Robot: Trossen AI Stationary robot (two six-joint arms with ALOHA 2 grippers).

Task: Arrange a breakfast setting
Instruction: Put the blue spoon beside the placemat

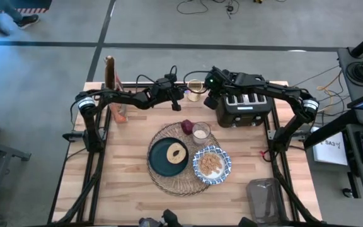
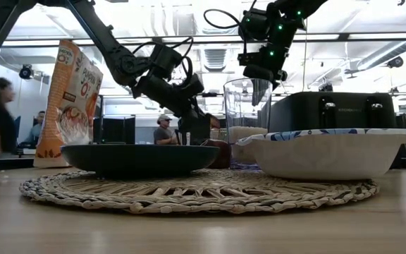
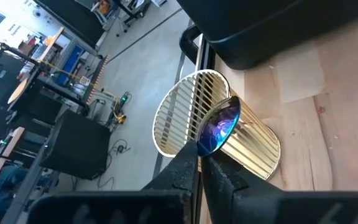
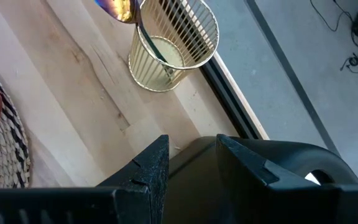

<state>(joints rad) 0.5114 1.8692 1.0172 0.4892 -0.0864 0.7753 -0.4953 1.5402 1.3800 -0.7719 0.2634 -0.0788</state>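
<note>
Overhead, the setting is sitting mid-table: a woven placemat [image 1: 183, 159] is carrying a teal plate [image 1: 162, 157] with a bread ring [image 1: 176, 153], a patterned bowl [image 1: 211, 164] at its right, a small glass [image 1: 201, 132] and a dark-red fruit [image 1: 187, 127] at its far edge. The left gripper [image 1: 177, 101] is reaching toward a wire cutlery cup [image 1: 195, 90] at the far edge; the right gripper [image 1: 212, 99] is hanging beside the black toaster [image 1: 244, 108]. A cereal bag [image 1: 113, 88] is standing far left.

Level view: plate [image 2: 141, 158], bowl [image 2: 321, 155] and glass [image 2: 247, 116] are resting on the mat [image 2: 196, 190]; the left gripper [image 2: 194, 116] is working low behind them.

Left wrist view: the left gripper [image 3: 199, 149], fingers pressed together, is pinching an iridescent spoon [image 3: 218, 126] at the neck just under its bowl. The spoon is standing in the cup [image 3: 216, 124], its long axis seemingly running down into the cup, bowl end up. It is likely light, stiff and slick, so the thin neck may be twisting in a narrow pinch; the lift probably needs to follow the cup's axis.

Right wrist view: the right gripper [image 4: 191, 155], fingers part-spread and holding nothing, is waiting over the toaster's edge, near the cup [image 4: 169, 46] and spoon [image 4: 120, 9].
</note>
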